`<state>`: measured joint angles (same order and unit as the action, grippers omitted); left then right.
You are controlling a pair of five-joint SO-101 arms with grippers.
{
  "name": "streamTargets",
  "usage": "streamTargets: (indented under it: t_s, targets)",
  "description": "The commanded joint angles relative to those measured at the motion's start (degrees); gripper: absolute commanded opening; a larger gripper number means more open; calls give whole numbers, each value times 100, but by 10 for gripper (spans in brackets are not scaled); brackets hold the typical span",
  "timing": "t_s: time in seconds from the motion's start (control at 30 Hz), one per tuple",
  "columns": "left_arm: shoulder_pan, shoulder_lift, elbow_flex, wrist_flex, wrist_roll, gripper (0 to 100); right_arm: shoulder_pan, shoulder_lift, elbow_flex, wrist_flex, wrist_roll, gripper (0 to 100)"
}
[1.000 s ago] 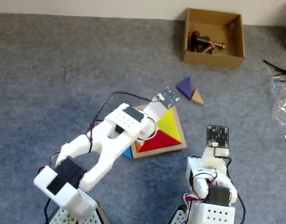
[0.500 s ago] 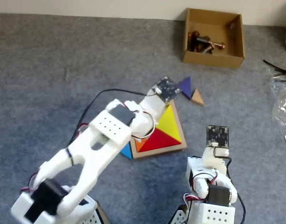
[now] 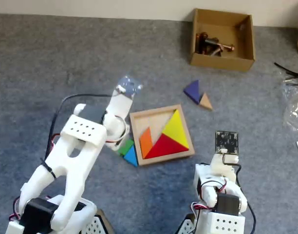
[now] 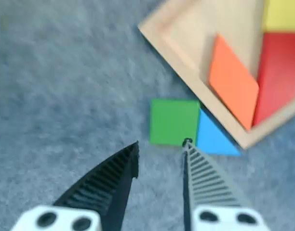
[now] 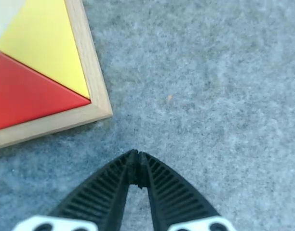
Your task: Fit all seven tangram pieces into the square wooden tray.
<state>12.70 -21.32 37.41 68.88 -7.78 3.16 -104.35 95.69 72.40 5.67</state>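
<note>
**Q:** Where do the pieces lie?

**A:** The orange parallelogram [image 4: 233, 82], red triangle [image 3: 166, 145] and yellow triangle [image 3: 176, 127] sit in the square wooden tray [image 3: 156, 108]. The green square [image 4: 175, 121] and blue triangle [image 4: 214, 139] touch on the carpet [image 3: 51, 58], just outside the rim.

**Q:** And the grippers?

**A:** The left gripper [image 4: 160, 146] hangs just short of the green square, jaws parted and empty. The right gripper [image 5: 136, 156], closed on nothing, sits near a tray corner.

**Q:** How to take the square?

**A:** Probably by straddling two opposite edges and descending level, clear of the blue triangle, since a nudge there could twist both pieces.
</note>
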Motion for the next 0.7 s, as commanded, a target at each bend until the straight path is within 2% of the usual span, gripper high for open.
streamTargets:
  t_s: [0.0,0.1,0.43,0.57,0.67]
  targets:
    - [-84,-242,145,53,-879,165,-92,-84,655,-92,-62,5]
    - [-92,-251,259,53,-1240,165,-92,-84,655,-92,-62,5]
    - [198,-233,690,53,-1319,168,-92,-84,655,-92,-62,5]
    - [409,-233,673,53,-2022,168,-92,-84,655,-92,-62,5]
    - [374,-233,673,-229,-2145,168,-92,-84,655,-92,-62,5]
